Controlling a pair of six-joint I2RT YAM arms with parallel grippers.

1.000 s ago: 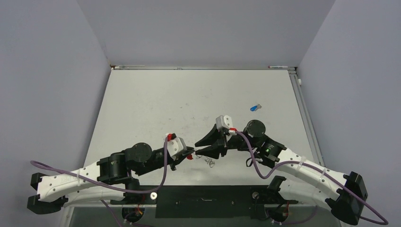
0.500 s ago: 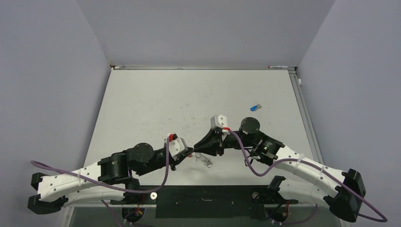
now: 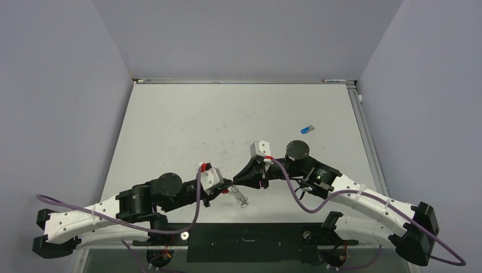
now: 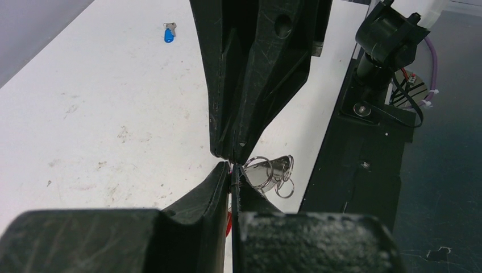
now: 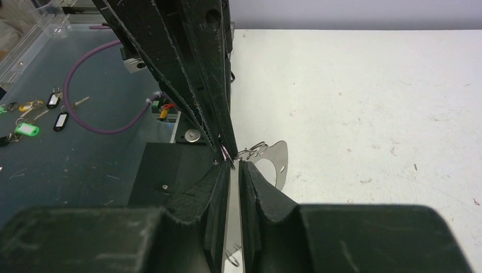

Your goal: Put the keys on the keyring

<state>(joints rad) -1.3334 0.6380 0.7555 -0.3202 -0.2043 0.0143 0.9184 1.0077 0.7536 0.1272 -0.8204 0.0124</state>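
Observation:
My left gripper (image 3: 229, 185) is shut on the red key (image 4: 229, 219), which shows only as a thin red sliver between the fingers (image 4: 199, 199). My right gripper (image 3: 237, 181) meets it tip to tip. The right jaws stand nearly closed on the flat silvery keyring (image 5: 277, 157), a strip of which runs between them. Its small wire loops (image 4: 282, 181) dangle beside the fingertips, well above the table (image 3: 187, 125). The keyring (image 3: 242, 199) hangs under both tips. The blue key (image 3: 307, 129) lies alone at the right, but at the upper left in the left wrist view (image 4: 169, 34).
A black base plate (image 3: 244, 242) runs along the near edge under the arm mounts. Off the table's near edge, a dark surface carries several spare tagged keys (image 5: 25, 129). Grey walls close in on three sides.
The right gripper has stayed at the left gripper's tip and its jaws have narrowed onto the keyring. The keyring shifted slightly left. The left arm barely moved.

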